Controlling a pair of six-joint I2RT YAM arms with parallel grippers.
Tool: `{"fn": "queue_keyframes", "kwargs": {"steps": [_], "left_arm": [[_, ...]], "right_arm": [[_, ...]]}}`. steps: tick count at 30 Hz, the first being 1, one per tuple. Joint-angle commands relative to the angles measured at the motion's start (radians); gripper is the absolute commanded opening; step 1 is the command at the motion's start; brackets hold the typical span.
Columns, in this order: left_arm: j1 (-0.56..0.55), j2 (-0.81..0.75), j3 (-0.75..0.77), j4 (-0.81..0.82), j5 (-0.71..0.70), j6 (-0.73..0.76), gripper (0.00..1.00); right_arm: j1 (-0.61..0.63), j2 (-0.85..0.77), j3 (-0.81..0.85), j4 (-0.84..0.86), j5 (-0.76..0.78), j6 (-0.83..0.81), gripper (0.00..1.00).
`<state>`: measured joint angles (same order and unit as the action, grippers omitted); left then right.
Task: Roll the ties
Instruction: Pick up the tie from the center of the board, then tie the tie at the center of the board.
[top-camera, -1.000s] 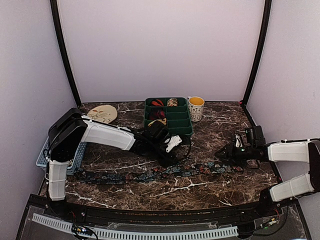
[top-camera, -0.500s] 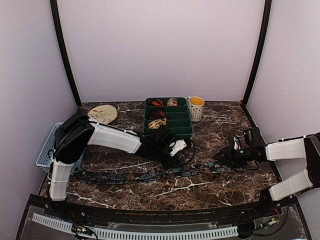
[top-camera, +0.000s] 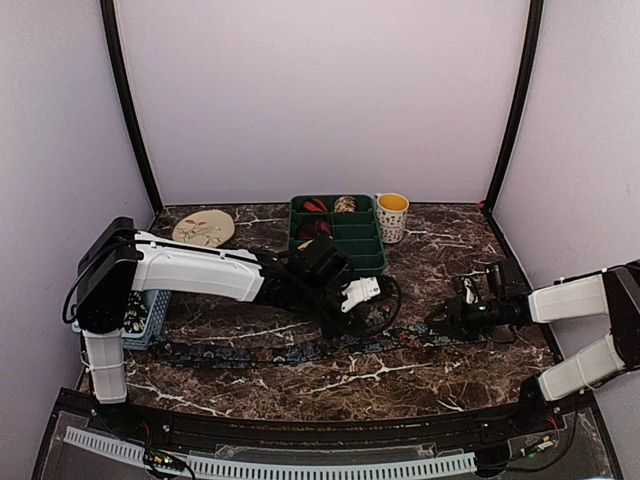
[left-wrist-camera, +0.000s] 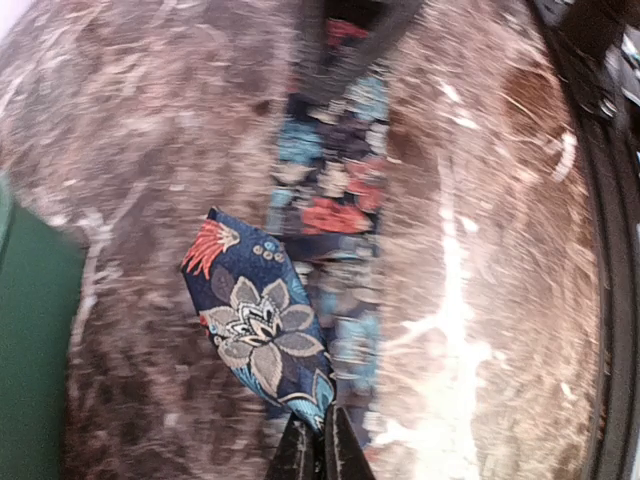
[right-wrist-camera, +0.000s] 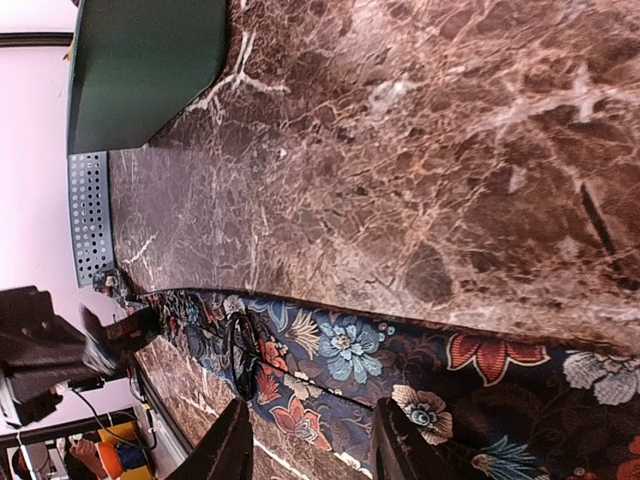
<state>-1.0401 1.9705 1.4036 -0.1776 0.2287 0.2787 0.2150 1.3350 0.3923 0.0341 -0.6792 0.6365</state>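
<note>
Left hand (left-wrist-camera: 318, 445) is closed on the pointed tip of the floral necktie (left-wrist-camera: 262, 335), which is turned back against its own length on the marble worktop (left-wrist-camera: 480, 250). Right hand (right-wrist-camera: 312, 425) is held with its jaws parted astride the other end, which lies flat. Rolled ties (top-camera: 314, 206) are kept in the green tray (top-camera: 362, 255) behind.

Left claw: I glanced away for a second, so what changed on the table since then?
The left claw moved right and shut on a pointed end of the floral tie. The right claw stays open astride it; green tray and mug unchanged.
</note>
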Motion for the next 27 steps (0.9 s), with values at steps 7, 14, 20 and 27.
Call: {"fn": "queue_keyframes", "kwargs": {"steps": [7,14,20,27], "left_arm": [[-0.013,0.093,0.088,-0.221,0.138,0.071,0.00],[-0.012,0.140,0.124,-0.240,0.159,0.070,0.00],[-0.012,0.172,0.160,-0.240,0.180,0.070,0.00],[-0.011,0.214,0.213,-0.244,0.207,0.076,0.00]], "right_arm": [[0.034,0.059,0.026,0.058,-0.050,-0.024,0.37],[0.064,0.090,0.038,0.064,-0.048,-0.027,0.36],[0.074,0.121,0.045,0.067,-0.038,-0.035,0.35],[0.082,0.149,0.048,0.050,-0.023,-0.056,0.34]]}}
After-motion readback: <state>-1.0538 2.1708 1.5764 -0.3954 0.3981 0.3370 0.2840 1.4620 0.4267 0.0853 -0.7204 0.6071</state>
